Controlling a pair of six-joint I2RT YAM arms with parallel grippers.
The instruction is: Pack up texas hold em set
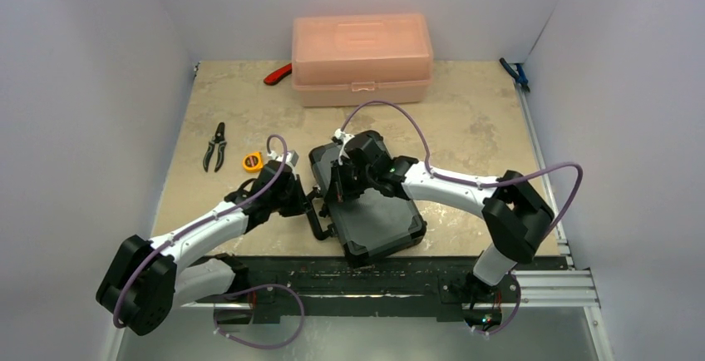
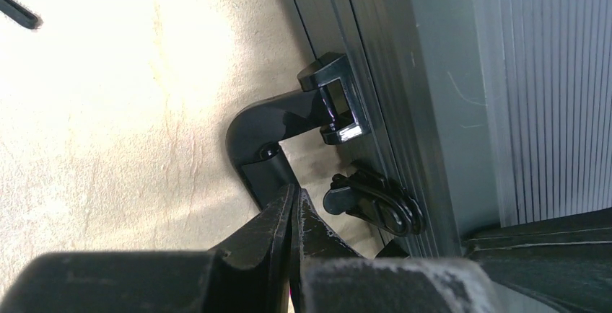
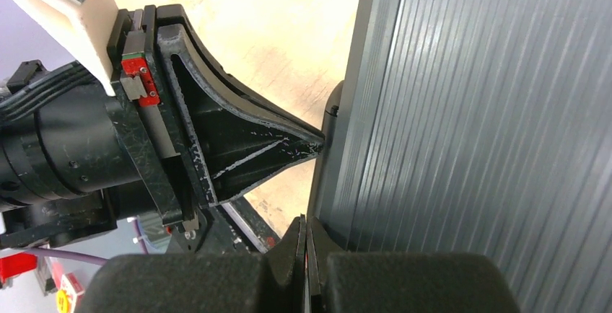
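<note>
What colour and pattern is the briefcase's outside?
Dark grey with fine parallel ribs and black corners; the briefcase shows this best in the right wrist view.

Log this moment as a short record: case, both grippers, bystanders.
case: briefcase closed, flat on the table, handle toward the left arm
left gripper: shut, empty, tips by the handle and latch
right gripper: shut, empty, tips at the briefcase's handle-side edge
chips, dice: none in view
bystanders: pink box, pliers, tape measure
</note>
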